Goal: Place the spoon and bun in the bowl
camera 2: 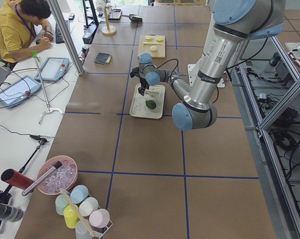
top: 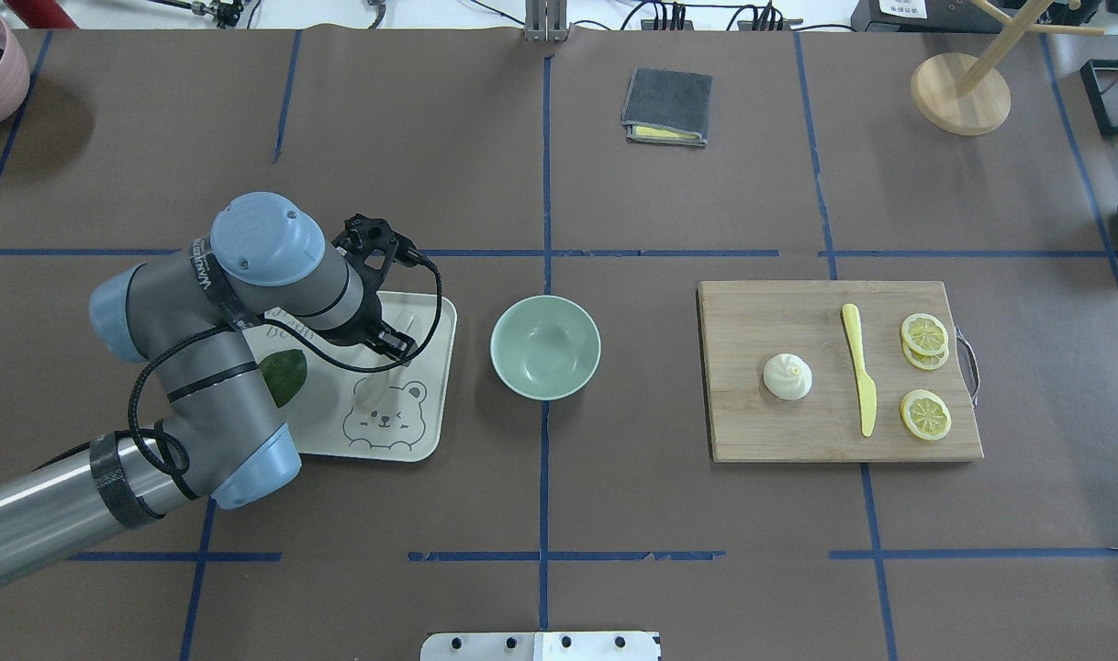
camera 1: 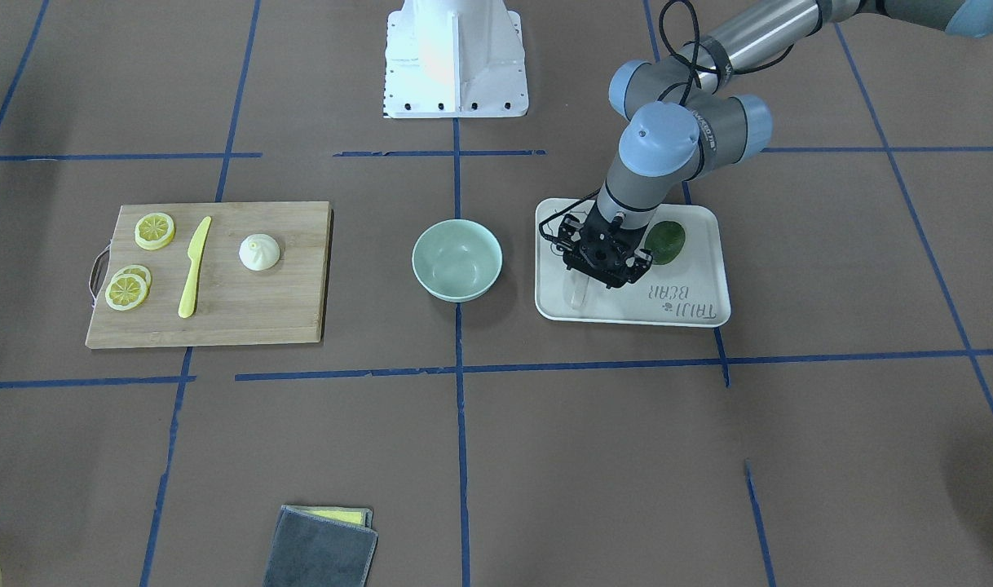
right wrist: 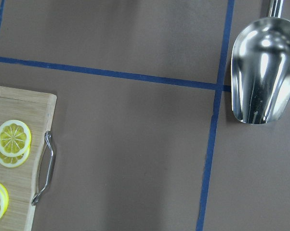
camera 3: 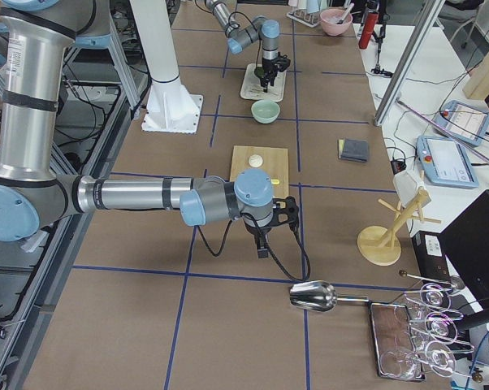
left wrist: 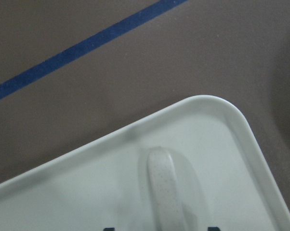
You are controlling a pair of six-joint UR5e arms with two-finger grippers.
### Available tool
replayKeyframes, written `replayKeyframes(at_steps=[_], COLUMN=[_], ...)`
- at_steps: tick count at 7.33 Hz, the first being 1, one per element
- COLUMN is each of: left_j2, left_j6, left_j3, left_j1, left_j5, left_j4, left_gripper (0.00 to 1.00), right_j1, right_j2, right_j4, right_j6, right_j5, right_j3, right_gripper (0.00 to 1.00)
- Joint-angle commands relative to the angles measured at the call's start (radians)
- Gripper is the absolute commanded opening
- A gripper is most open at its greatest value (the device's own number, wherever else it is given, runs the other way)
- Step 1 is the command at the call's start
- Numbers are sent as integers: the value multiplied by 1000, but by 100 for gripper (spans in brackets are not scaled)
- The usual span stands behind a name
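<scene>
The off-white spoon (camera 1: 578, 292) lies on the bear-print tray (camera 1: 692, 306); its handle shows in the left wrist view (left wrist: 163, 187). My left gripper (camera 1: 598, 275) points down right over the spoon, open, with a fingertip on each side of the handle. The pale mint-green bowl (camera 1: 456, 259) stands empty at the table's middle, next to the tray, and also shows in the overhead view (top: 545, 346). The white pleated bun (top: 788, 376) sits on the wooden cutting board (top: 770, 431). My right gripper (camera 3: 261, 244) hangs over bare table beyond the board's handle end; it is open.
A dark green avocado (camera 1: 665, 242) lies on the tray beside the left gripper. A yellow knife (top: 859, 367) and lemon slices (top: 924, 415) share the board. A metal scoop (right wrist: 263, 67) lies near the right gripper. A folded grey cloth (top: 667, 107) lies at the far edge.
</scene>
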Motion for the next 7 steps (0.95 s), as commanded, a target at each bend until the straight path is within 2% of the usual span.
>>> replayKeyframes(at_steps=[1, 2, 3, 4, 6, 7], left_j2=[-1, -2, -2, -2, -11, -71], left_j6=[0, -1, -3, -44, -132, -174], left_j3=[1, 3, 1, -10, -58, -53], left_j1=[1, 1, 1, 1, -5, -5], left_j5=[0, -1, -1, -1, 0, 2], left_j4=[3, 3, 6, 24, 28, 28], left_gripper=[31, 23, 6, 0, 0, 0], right_j1=[0, 0, 0, 0, 0, 0], right_j2=[0, 0, 0, 0, 1, 2], right_j4=[1, 1, 1, 1, -1, -1], right_j6=[2, 4, 5, 7, 10, 8], right_j5=[0, 0, 0, 0, 0, 0], right_j3=[0, 0, 0, 0, 0, 0], right_gripper=[100, 100, 100, 100, 100, 100])
